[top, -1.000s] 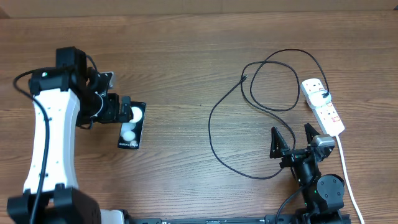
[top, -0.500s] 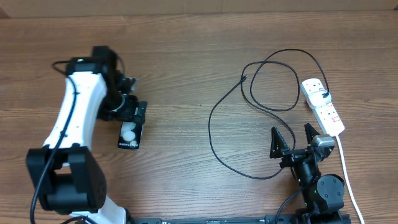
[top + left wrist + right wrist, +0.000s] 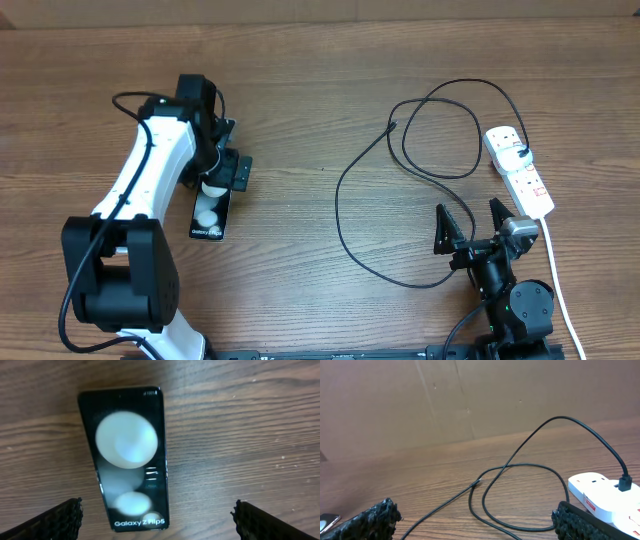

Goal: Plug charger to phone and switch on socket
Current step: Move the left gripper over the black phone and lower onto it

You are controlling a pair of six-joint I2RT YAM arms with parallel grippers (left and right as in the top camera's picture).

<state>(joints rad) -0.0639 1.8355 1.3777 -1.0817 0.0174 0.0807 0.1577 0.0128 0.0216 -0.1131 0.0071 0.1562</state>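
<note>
one phone (image 3: 209, 216), one charger (image 3: 337, 200), one socket (image 3: 520, 172); left jaws and right jaws both released, spread wide.

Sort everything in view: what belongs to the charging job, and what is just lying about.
Belongs to the job: phone, black charger cable, white power strip.
Not part of it: wooden table, brown board behind it.

White-shelled left arm (image 3: 150, 180) with black joints and cable; black textured fingers (image 3: 55, 520).
</note>
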